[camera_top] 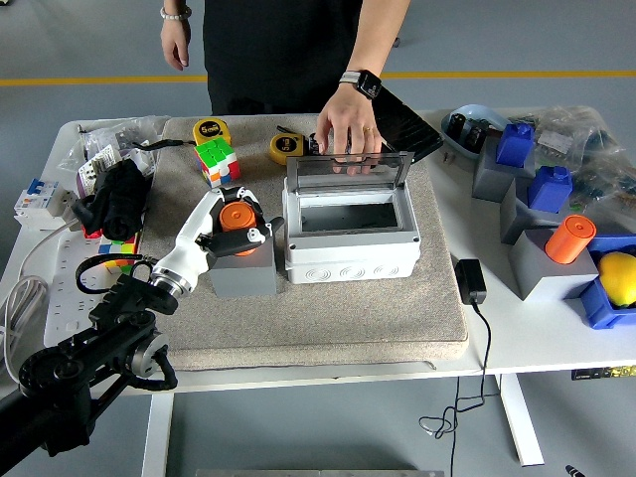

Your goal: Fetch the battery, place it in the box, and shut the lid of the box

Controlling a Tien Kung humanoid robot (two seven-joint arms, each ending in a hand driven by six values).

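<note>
- Left hand (231, 221) is wrapped around the orange battery (236, 215); the thumb crosses its front and the other fingers curl round its far side, palm on the left.
- Battery stands upright in the grey block (241, 266), seated in the block's top, just left of the box (350, 232).
- Box is white, on the beige mat (328, 308), its inside empty and dark; the clear lid (348, 169) stands raised at the far edge, tilted back.
- Left arm (89, 348) comes in from the lower left corner, black, with a white forearm near the wrist.
- Right arm not seen anywhere on the table.
- Person stands at the far side; one hand (348, 129), with a watch on its wrist, rests fingers-down on the top edge of the lid. The other hand (177, 45) hangs free, well above the table's far left.
- Rubik's cube (217, 161) and two yellow tape measures (210, 130) lie behind the grey block.
- Second orange cylinder (569, 238) sits on another grey block at far right, well apart from the box.
</note>
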